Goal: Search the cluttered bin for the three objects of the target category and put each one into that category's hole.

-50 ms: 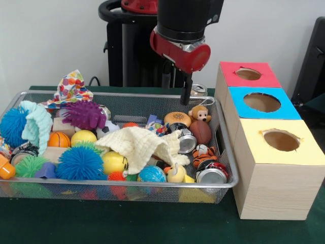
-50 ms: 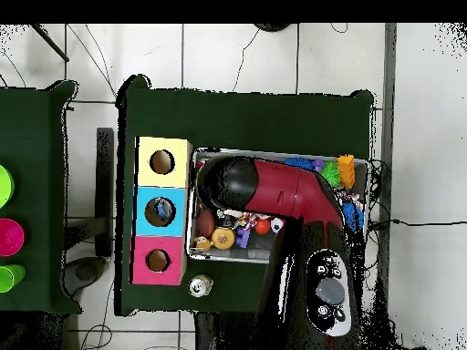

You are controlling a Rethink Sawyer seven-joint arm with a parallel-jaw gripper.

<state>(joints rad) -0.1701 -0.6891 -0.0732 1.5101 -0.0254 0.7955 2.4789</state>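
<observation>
A wire mesh bin [image 1: 152, 195] holds a jumble of toys. Among them are spiky balls [image 1: 80, 162], a cream cloth [image 1: 139, 145], a small basketball [image 1: 59, 139], a toy burger [image 1: 177, 119], a monkey [image 1: 199, 114], a brown football [image 1: 201, 132], a tiger figure [image 1: 204, 155] and metal cans [image 1: 187, 143] [image 1: 212, 176]. My gripper [image 1: 186, 100] hangs over the bin's right part, above the toys and touching none. In the overhead view the arm [image 2: 274, 187] covers the bin [image 2: 196, 157] and hides the gripper. Beside the bin stand red [image 1: 231, 68], blue [image 1: 238, 94] and yellow [image 1: 304, 152] boxes, each with a round hole.
Another can [image 1: 199, 90] [image 2: 200, 286] stands on the green table outside the bin, behind the gripper and near the red box [image 2: 139, 264]. A dotted cloth [image 1: 71, 89] drapes over the bin's far left rim. Something small shows inside the blue box's hole [image 2: 161, 211].
</observation>
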